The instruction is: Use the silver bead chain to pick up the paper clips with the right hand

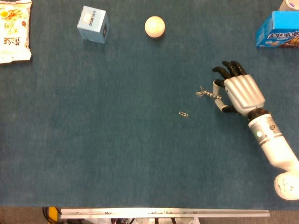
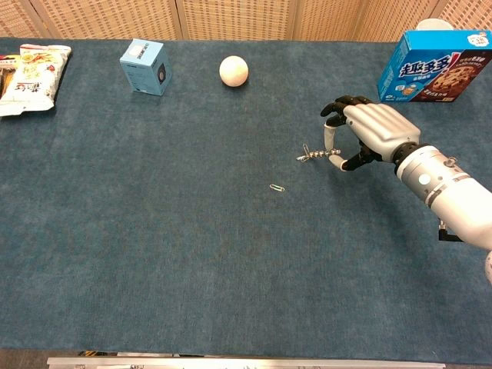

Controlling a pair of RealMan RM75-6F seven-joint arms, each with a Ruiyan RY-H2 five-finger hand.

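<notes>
- the right hand, silver back with black fingers, sits over the right part of the dark teal felt table, and it's pinching one end of the short silver bead chain between thumb and a finger, with the other fingers curled loosely above
- the chain sticks out to the left of the hand, and a little cluster of silver paper clips hangs on its far end, right at the cloth. can't tell if they're touching the table or just off it
- one loose silver paper clip lies flat on the felt, down and to the left of the cluster, near it but apart
- along the far edge: a light blue cube-shaped carton, a cream ball to its right, a snack bag at the far left corner, and a blue cookie box at the far right, behind the hand
- the left hand isn't showing in either view
</notes>
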